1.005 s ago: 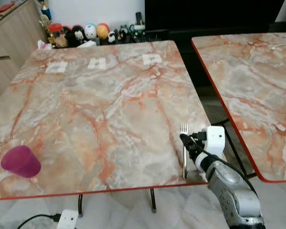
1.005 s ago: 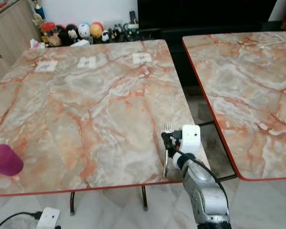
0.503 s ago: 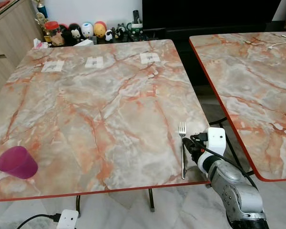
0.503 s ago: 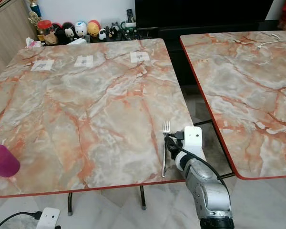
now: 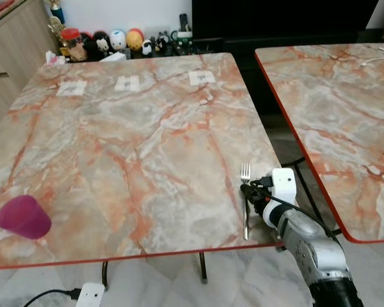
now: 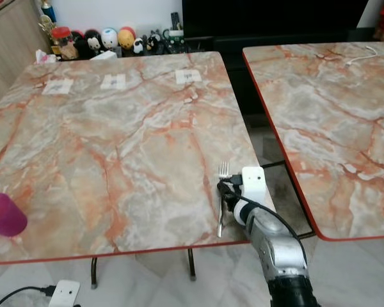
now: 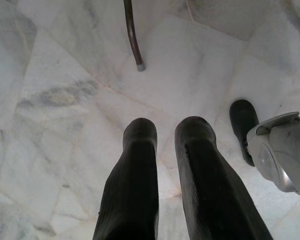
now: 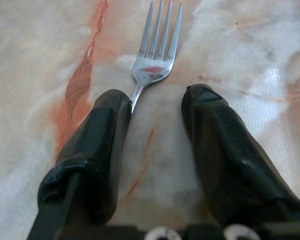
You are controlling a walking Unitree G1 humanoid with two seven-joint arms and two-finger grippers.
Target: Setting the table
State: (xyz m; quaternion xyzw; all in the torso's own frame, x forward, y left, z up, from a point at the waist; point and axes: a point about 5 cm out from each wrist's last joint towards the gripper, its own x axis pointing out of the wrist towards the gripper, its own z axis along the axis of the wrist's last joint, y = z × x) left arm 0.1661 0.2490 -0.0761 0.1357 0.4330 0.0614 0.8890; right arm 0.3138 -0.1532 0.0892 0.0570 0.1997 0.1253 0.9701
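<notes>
Most of the marble table point(image 5: 134, 141) lies bare, with a purple cup point(image 5: 24, 217) near its front-left corner.

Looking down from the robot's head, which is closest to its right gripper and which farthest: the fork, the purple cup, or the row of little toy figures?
From the right gripper:
1. Fork, lying on the table right at its open jaws, near the front right corner.
2. Purple cup, at the front left of the same table.
3. Toy figures, beyond the table's far edge.

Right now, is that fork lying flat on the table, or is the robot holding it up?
Lying flat. The fork rests on the marble table, tines pointing away, and the right gripper is open with its left finger over the handle.
</notes>
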